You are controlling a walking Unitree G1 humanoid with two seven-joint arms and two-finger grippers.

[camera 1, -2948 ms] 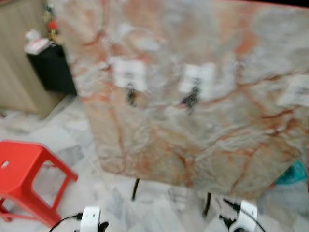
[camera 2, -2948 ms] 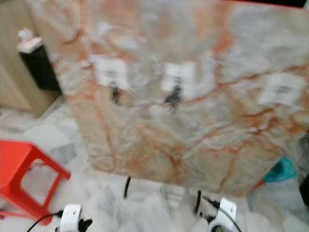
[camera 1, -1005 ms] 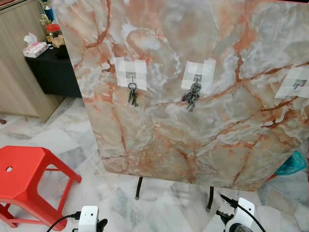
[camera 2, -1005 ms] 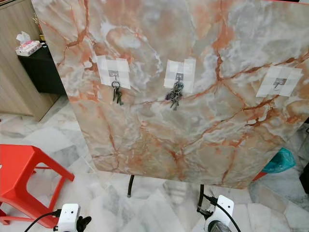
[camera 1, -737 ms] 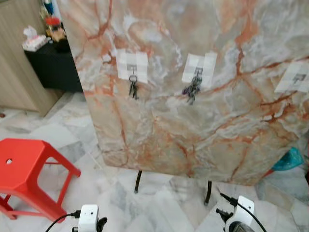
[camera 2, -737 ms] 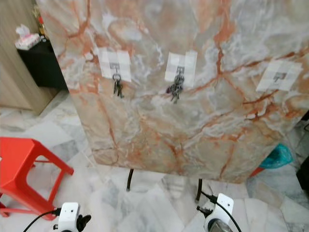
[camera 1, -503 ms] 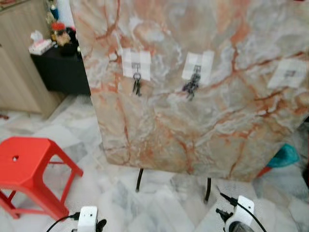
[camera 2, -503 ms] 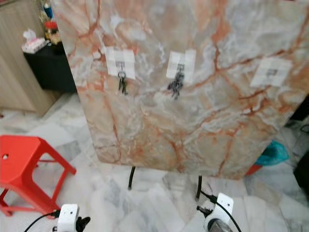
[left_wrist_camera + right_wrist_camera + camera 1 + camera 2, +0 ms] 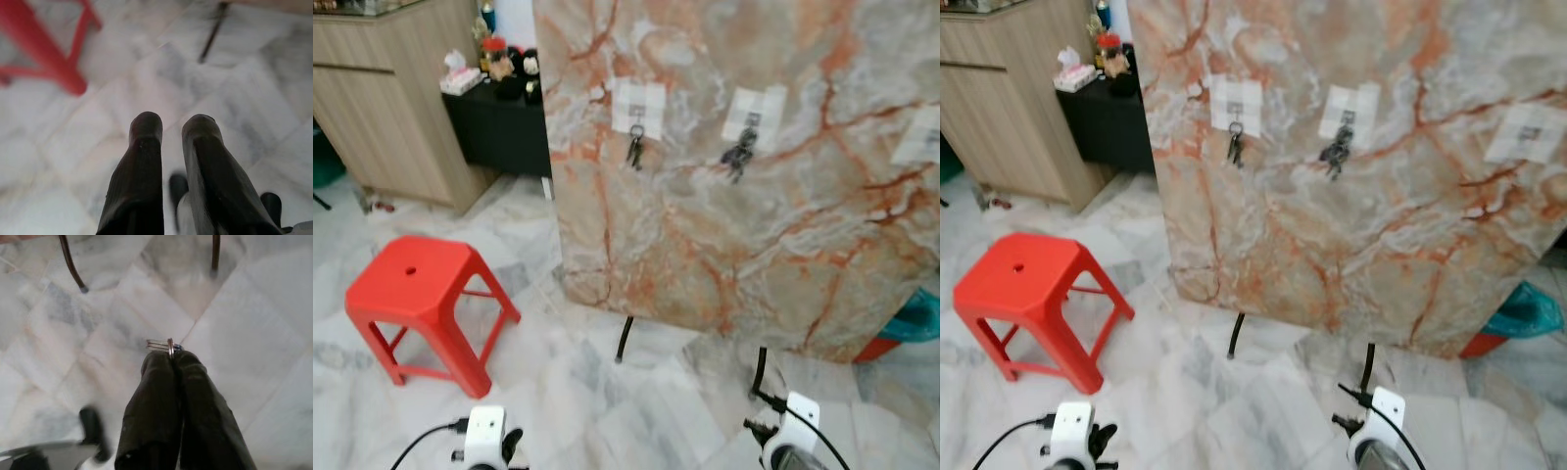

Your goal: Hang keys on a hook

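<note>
1. Right tool (image 9: 172,357): we log its two black fingers pressed together, clamped on a metal key ring (image 9: 166,345) that sticks out at the tips. The tool hangs high over the floor (image 9: 254,333), pointing down at the pale marble tiles.
2. Left tool (image 9: 171,128): we note its fingers slightly apart with a narrow gap between them, gripping nothing, likewise high over the tiles.
3. Wrists: we record the white wrist housing of the left arm (image 9: 485,431) and that of the right arm (image 9: 795,423) at the lower margin of the head views, each with a black cable.
4. Marble-patterned board (image 9: 724,225): standing upright on two thin black legs (image 9: 625,339) ahead of us, with orange veins on grey.
5. Hooks: three white adhesive patches in a row along the board's upper part. The left patch (image 9: 639,106) carries a small set of keys (image 9: 634,152); the middle patch (image 9: 754,113) carries a fuller bunch (image 9: 737,160); the right patch (image 9: 1526,131), near the board's right edge, carries a bare hook.
6. Red plastic stool (image 9: 416,294): on the floor, well left of the board.
7. Wooden cabinet (image 9: 391,98) and black side unit (image 9: 499,132): beyond the stool; small items on the unit are too small to identify.
</note>
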